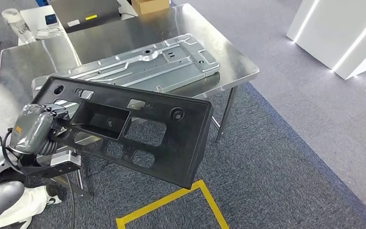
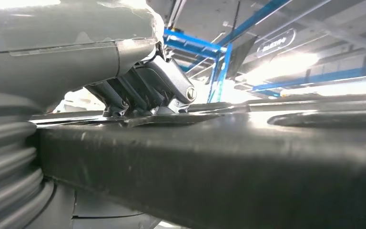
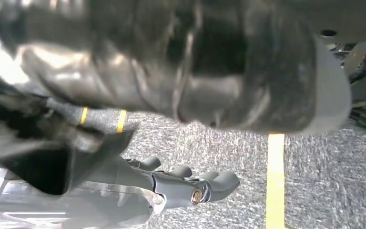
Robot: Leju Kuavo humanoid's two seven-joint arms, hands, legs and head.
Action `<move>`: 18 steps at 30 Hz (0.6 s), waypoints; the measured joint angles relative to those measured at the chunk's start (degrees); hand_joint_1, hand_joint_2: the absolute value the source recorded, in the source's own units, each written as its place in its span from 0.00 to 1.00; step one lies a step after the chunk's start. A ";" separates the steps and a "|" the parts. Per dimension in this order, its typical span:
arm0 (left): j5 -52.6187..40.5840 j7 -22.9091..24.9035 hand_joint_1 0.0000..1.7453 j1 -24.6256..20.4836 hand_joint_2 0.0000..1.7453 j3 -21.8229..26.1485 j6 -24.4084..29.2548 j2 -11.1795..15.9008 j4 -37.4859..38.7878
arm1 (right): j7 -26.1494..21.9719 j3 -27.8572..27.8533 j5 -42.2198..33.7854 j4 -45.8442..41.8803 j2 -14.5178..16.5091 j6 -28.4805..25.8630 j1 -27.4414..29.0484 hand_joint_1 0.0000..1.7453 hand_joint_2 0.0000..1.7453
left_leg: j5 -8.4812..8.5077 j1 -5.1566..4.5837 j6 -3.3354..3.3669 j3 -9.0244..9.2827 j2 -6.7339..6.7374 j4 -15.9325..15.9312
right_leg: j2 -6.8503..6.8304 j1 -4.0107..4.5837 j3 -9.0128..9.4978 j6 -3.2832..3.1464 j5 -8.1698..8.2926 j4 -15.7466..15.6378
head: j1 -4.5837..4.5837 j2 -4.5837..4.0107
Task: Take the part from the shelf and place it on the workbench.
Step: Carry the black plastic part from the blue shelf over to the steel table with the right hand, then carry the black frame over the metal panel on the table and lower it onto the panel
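Currently left hand (image 1: 37,125) grips black part (image 1: 138,129) tilted over steel workbench (image 1: 228,57); right hand (image 3: 190,188) empty, fingers curled.

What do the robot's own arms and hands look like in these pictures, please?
The left hand has a grey cover wrapped in clear film, with dark fingers showing a small round metal pin. Black cables loop beside its wrist, above a silver arm shell. The right hand is dark grey, with rounded fingertips and a brass-coloured pin.

Bright overhead light glares off the steel workbench (image 1: 209,33); wrist views blur.
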 joint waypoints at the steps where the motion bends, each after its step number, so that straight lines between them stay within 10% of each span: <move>1: 0.00 0.03 1.00 0.02 1.00 0.01 0.01 0.00 -0.05 | 0.00 0.07 0.00 -0.10 0.04 0.01 -0.03 0.00 0.00 | -0.18 -0.17 0.36 0.00 -0.05 -0.23 | 0.02 0.04 -0.07 0.31 -0.01 -0.01 | 0.00 0.00; 4: -0.01 0.09 1.00 -0.02 1.00 0.05 0.01 -0.01 -0.26 | 0.00 0.28 0.00 -0.33 0.15 0.02 -0.06 0.00 0.00 | -0.21 0.00 1.66 0.45 -0.08 -0.77 | -0.24 -0.05 -0.61 1.23 -1.15 1.56 | 0.01 0.00; 9: -0.65 0.07 1.00 0.16 1.00 0.08 0.03 -0.22 -0.39 | -0.06 0.38 0.00 -0.43 0.38 0.03 -0.12 0.00 0.00 | -1.02 -0.39 2.97 1.50 0.14 -0.93 | -0.54 -0.10 -9.32 1.55 -6.04 16.54 | 0.01 0.00; 13: -1.84 0.06 1.00 0.53 1.00 0.38 -0.07 -0.52 -0.49 | -0.24 0.37 0.00 -0.73 0.38 0.18 0.05 0.00 0.00 | -2.45 -0.81 2.59 3.09 0.08 -0.77 | -0.68 0.33 -5.31 0.33 2.01 5.16 | 0.02 0.00; 18: -2.81 0.10 1.00 0.95 1.00 0.73 -0.44 -0.94 -0.85 | -0.37 0.36 0.00 -1.03 0.40 0.58 -0.13 0.00 0.00 | -3.54 -0.88 1.28 3.85 0.19 -0.99 | -0.74 0.71 -2.79 -0.85 2.25 0.23 | 0.00 0.00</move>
